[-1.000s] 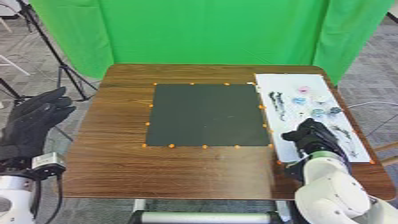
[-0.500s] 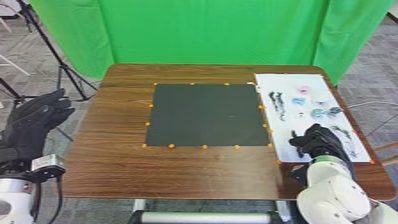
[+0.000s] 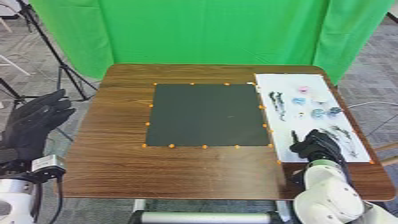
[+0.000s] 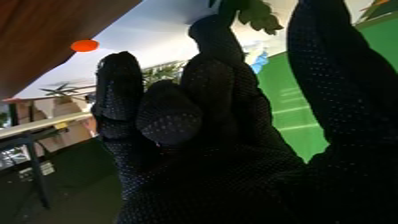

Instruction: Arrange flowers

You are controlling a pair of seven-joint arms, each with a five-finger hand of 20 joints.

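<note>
In the head view my right hand [image 3: 318,145] is over the near part of a white sheet [image 3: 290,82], its fingers mostly closed. Farther up that sheet lie a pink flower [image 3: 304,90], a pale blue flower [image 3: 298,101] and a dark bluish one [image 3: 335,110]. Dark stems [image 3: 275,102] lie at the sheet's left side, and thin leafy sprigs [image 3: 343,131] lie beside the hand. My right hand [image 4: 213,160] in the right wrist view has some fingers bent and the thumb apart, with green leaves [image 4: 259,17] beyond a fingertip. My left hand [image 3: 35,120] hangs open off the table's left side.
A black square mat [image 3: 206,115] with orange dots round it lies mid-table, left of the sheet. The brown table [image 3: 178,175] reaches towards the robot. A green curtain [image 3: 213,35] hangs behind, and a dark stand [image 3: 62,65] is at the left.
My right hand has drawn back along the sheet towards the near edge and slightly right, uncovering more of the sheet and sprigs. My left hand is practically unmoved.
</note>
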